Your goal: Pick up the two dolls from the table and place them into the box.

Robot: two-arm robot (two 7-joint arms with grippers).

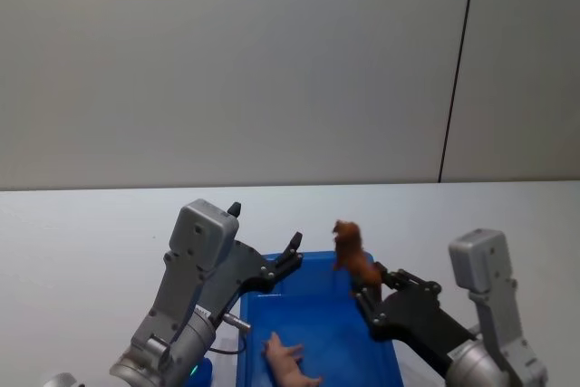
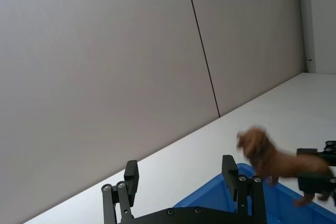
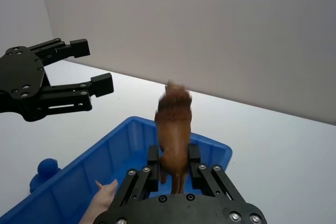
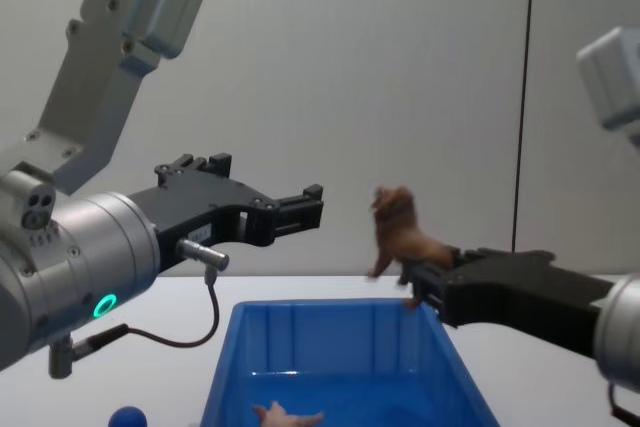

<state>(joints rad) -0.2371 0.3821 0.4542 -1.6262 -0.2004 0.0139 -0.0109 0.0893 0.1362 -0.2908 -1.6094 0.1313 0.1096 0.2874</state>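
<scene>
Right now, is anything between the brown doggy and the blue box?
Nothing visible. The right gripper holds the brown doll over the far end of the box, with only the box below. The pink doll lies nearer the front, and the open left gripper hangs aside.

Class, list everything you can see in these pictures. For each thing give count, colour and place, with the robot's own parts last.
brown doll: 1, brown, held in the air over the box's far right rim
pink doll: 1, pale pink, lying inside the box
box: 1, bright blue, on the table
round thing: 1, blue, by the box's left side
table: 1, white
wall: 1, grey, behind the table
left gripper: 1, black, open, above the box's far left corner
right gripper: 1, black, shut on the brown doll
</scene>
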